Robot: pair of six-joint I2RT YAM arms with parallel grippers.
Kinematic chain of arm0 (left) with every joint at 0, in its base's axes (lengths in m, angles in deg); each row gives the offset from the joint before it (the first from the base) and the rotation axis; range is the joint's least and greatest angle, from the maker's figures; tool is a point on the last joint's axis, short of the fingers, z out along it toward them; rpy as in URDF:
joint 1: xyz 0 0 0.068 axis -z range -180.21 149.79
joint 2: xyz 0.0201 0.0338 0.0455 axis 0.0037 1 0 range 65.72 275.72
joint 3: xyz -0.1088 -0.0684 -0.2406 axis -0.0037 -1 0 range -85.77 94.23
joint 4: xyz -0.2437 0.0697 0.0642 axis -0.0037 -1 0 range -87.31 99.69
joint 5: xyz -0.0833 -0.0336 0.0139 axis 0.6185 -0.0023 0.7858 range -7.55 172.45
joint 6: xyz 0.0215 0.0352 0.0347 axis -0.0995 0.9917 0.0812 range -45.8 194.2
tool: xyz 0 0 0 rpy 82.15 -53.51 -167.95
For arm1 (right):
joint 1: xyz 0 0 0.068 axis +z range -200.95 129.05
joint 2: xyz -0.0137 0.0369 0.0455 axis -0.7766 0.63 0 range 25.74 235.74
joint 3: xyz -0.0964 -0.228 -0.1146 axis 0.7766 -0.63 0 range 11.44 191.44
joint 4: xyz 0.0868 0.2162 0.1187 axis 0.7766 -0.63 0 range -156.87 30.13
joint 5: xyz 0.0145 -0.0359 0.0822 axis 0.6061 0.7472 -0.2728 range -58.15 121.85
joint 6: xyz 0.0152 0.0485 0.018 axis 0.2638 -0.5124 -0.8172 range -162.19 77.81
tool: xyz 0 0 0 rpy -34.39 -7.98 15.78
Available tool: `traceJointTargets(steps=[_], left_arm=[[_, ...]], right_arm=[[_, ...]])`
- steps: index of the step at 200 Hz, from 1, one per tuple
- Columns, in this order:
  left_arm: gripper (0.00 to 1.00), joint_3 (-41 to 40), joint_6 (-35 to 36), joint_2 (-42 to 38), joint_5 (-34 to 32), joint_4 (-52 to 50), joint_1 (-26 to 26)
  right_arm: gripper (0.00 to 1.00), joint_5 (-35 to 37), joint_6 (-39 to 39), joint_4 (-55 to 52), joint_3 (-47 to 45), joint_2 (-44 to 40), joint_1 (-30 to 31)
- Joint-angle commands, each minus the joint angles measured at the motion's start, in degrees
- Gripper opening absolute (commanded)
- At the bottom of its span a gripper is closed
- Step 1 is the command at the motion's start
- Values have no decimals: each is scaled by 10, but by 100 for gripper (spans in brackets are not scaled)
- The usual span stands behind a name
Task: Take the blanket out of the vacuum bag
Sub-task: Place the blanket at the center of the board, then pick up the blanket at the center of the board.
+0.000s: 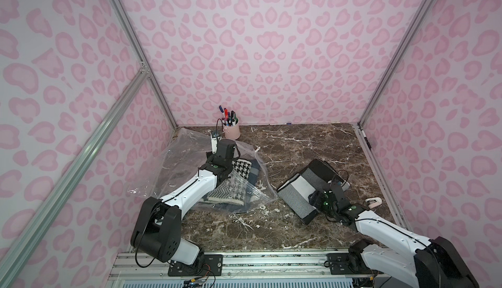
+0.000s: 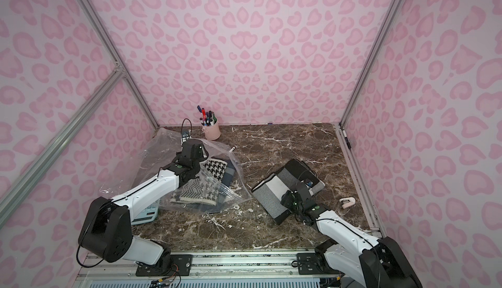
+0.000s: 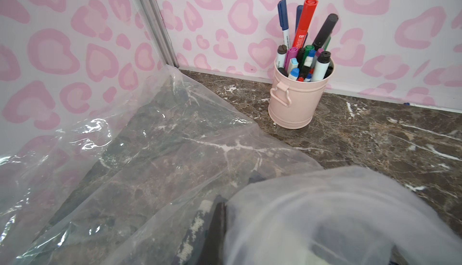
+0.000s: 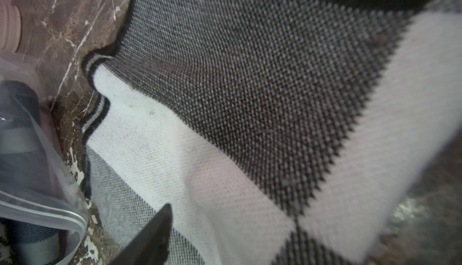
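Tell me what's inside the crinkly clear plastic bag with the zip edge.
Through the crinkly clear plastic bag show folded black-and-white houndstooth fabric and dark blue-grey cloth. The left arm covers whatever lies beneath it.

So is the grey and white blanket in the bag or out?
Out. The blanket lies folded on the marble table, beside the vacuum bag, not inside it. The bag holds checked cloth.
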Motion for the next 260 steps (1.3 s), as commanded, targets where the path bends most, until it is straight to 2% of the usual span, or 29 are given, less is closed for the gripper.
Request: traceJointTargets(steps=[1,26,47,68,99,116,131,159,185,214,260], left_arm=[[4,-9,5,-13,32,25,-1],[4,-24,0,-25,41,28,-1],[4,-28,3,-25,45,29,-1],[4,-27,5,-19,55,32,-1],[4,-41,6,-26,119,50,-2],[4,-53,12,-36,154,59,-3],[4,-59,12,-44,151,53,-2],[4,-66,8,-55,126,31,-12],[4,-73,-1,-60,136,31,-26],[4,-70,-2,-58,138,23,-29],[4,-72,2,-54,133,21,-31]], right_arm=[[99,42,-8,-89,11,-41,18],[99,82,-27,-169,26,-94,68],[99,166,-34,-263,87,-109,128],[99,197,34,-285,156,-68,153],[99,160,249,-231,234,73,167],[99,125,336,-202,258,134,169],[99,101,388,-182,266,167,167],[99,84,428,-165,252,192,166],[99,69,450,-144,248,214,169],[99,74,469,-164,270,250,172],[99,36,477,-180,289,291,173]])
